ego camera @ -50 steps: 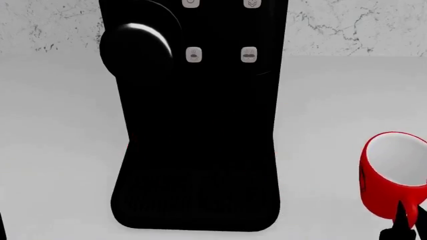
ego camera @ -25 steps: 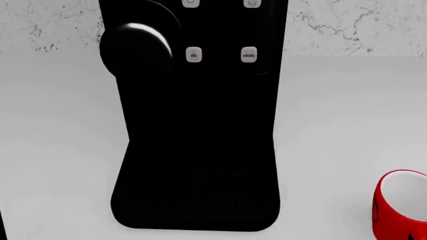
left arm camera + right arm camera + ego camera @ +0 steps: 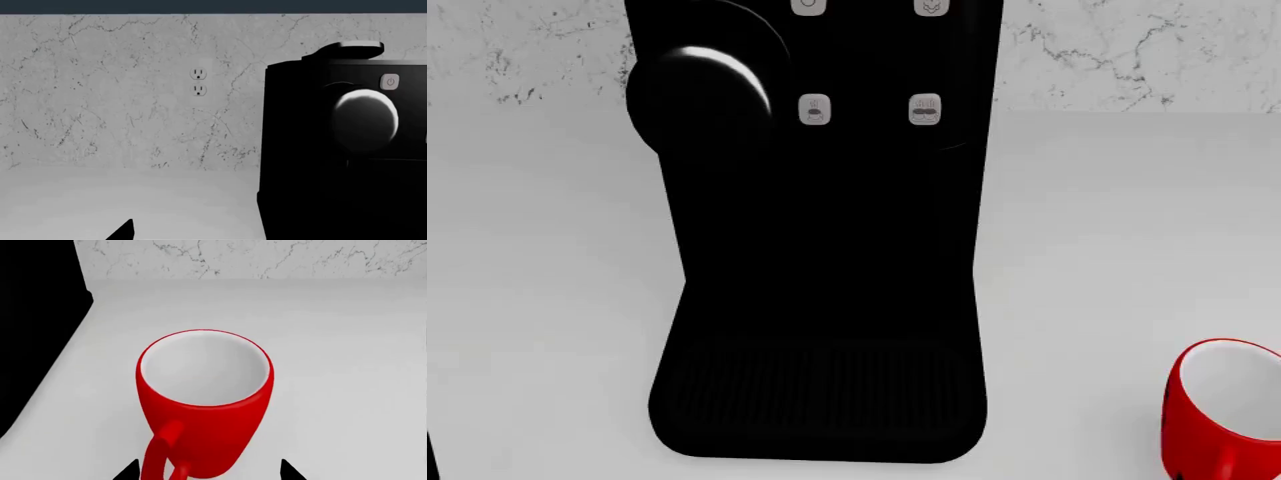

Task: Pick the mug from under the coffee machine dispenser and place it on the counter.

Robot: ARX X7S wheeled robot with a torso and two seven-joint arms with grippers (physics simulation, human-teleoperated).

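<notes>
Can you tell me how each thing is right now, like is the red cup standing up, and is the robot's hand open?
mug: upright, empty, on the counter, off the drip tray.
coffee machine dispenser: upright, drip tray bare.
counter: the machine and the mug stand on it.
right gripper: open, fingertips either side of the mug's handle.
left gripper: one tip shows; open or shut unclear.

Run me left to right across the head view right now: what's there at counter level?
Bare counter → coffee machine dispenser, its drip tray at the front → another bare stretch of counter → mug, upright, at the right edge and partly cut off by the frame.
</notes>
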